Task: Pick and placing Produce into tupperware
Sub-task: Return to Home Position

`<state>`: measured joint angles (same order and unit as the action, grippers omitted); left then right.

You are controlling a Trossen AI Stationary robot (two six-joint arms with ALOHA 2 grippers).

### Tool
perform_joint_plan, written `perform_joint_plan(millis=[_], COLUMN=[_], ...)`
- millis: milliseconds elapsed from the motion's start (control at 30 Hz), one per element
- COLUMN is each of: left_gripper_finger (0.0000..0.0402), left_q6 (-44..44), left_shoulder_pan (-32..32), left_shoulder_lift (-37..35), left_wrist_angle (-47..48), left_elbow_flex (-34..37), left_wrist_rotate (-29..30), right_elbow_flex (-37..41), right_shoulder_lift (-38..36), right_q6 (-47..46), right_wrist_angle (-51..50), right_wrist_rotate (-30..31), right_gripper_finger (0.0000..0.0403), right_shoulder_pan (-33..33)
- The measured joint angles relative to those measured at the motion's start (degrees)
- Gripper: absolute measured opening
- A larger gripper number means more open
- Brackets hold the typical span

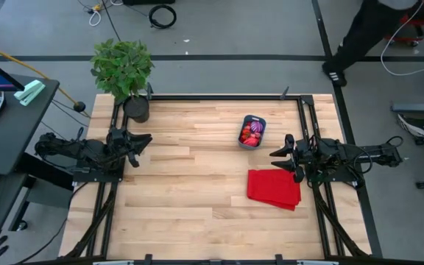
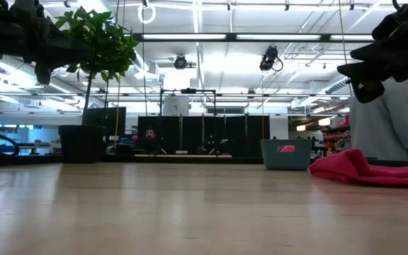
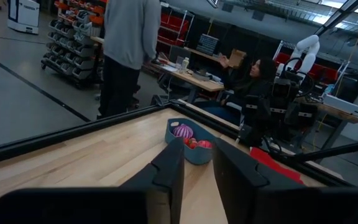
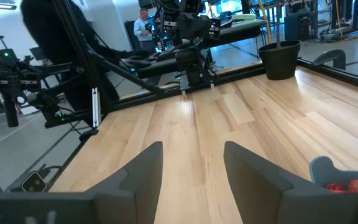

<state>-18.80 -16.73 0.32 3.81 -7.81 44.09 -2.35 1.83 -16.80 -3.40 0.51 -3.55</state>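
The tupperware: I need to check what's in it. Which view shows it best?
The high view: it looks straight down into the tupperware, showing the produce inside. The left wrist view sees it obliquely, the low view mostly its side wall, and the right wrist view only a corner.

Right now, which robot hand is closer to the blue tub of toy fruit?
Right. The right gripper hangs close beside the blue tub, near the red cloth. The left gripper sits far across the table, by the plant pot.
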Motion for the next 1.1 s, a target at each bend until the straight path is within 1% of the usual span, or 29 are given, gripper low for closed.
perform_joint_plan(millis=[133,400,767,1100], left_gripper_finger=[0.0091,0.008,0.0091,0.008], left_q6=[0.0,0.0,0.0,0.0], left_shoulder_pan=[0.0,0.0,0.0,0.0], left_shoulder_lift=[0.0,0.0,0.0,0.0], left_wrist_angle=[0.0,0.0,0.0,0.0], left_elbow_flex=[0.0,0.0,0.0,0.0], left_wrist_rotate=[0.0,0.0,0.0,0.0], right_elbow_flex=[0.0,0.0,0.0,0.0], right_shoulder_lift=[0.0,0.0,0.0,0.0], right_q6=[0.0,0.0,0.0,0.0], right_wrist_angle=[0.0,0.0,0.0,0.0], right_wrist_rotate=[0.0,0.0,0.0,0.0], right_gripper_finger=[0.018,0.018,0.018,0.018], right_shoulder_pan=[0.0,0.0,0.0,0.0])
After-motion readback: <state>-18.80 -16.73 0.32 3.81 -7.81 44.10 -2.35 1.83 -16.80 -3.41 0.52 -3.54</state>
